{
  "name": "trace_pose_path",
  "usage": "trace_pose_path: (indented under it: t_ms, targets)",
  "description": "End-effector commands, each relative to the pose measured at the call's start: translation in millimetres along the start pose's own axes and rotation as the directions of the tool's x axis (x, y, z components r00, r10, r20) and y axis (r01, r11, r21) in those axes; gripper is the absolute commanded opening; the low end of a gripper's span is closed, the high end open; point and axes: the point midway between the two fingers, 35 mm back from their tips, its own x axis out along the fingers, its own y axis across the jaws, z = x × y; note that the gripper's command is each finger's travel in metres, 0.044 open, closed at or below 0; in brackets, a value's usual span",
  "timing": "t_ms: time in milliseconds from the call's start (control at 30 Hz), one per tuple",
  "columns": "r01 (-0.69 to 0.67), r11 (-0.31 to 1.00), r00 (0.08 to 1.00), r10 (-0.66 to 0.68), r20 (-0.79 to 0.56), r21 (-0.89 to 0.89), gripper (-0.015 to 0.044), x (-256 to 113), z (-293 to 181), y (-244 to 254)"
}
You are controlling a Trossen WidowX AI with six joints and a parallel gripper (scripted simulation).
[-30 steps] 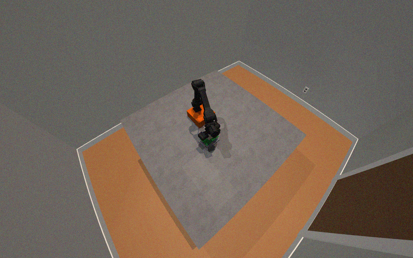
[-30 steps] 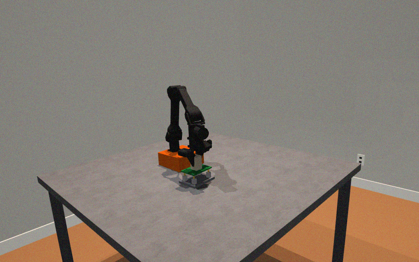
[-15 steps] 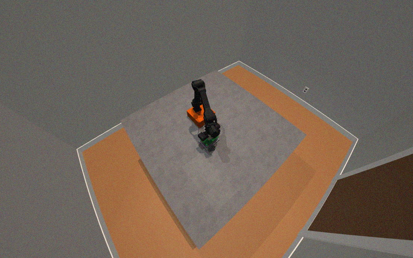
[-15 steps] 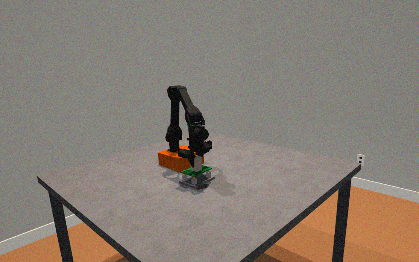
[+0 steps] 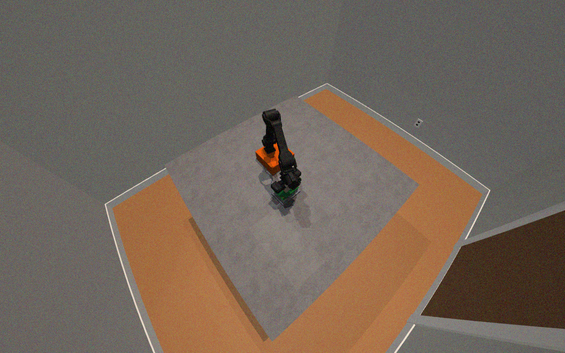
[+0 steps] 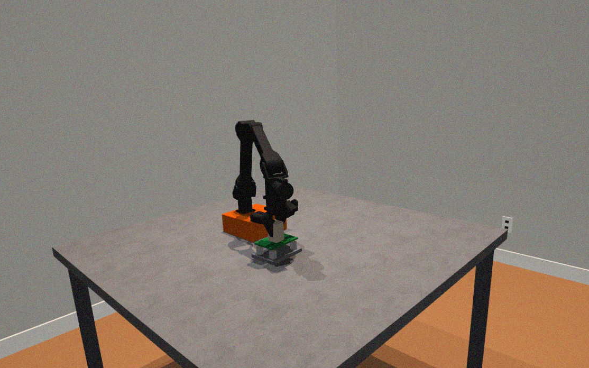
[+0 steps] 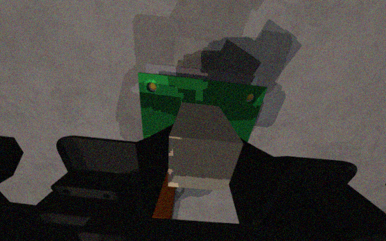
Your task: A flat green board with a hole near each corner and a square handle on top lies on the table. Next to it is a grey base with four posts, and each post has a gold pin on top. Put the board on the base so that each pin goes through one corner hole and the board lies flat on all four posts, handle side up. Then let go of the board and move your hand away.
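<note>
At wrist view's centre, the fingers (image 5: pixel 285 192) (image 6: pixel 276 230) grip the grey handle (image 6: pixel 277 231) (image 7: pixel 204 157); 2 gold pins (image 7: pixel 152 86) show through the green board (image 5: pixel 291 192) (image 6: pixel 265 243) (image 7: pixel 159 119).

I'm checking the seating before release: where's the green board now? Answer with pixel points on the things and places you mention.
In the exterior view, the green board (image 5: pixel 292 191) (image 6: pixel 265 244) (image 7: pixel 156 115) sits atop the grey base's posts (image 6: pixel 272 253), below the fingers, in front of the orange block (image 5: pixel 263 156) (image 6: pixel 241 226).
</note>
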Motion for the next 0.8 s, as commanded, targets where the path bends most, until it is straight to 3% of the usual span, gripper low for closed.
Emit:
trace_pose_path:
  t_ms: [0,467,767]
  targets:
    - [0.000,1.000,1.000,0.000,0.001,0.000,0.0079,-0.4,0.2,-0.1]
    - [0.000,1.000,1.000,0.000,0.001,0.000,0.0440,-4.1,0.4,-0.1]
    - [0.000,1.000,1.000,0.000,0.000,0.000,0.0440,-40.2,0.1,0.2]
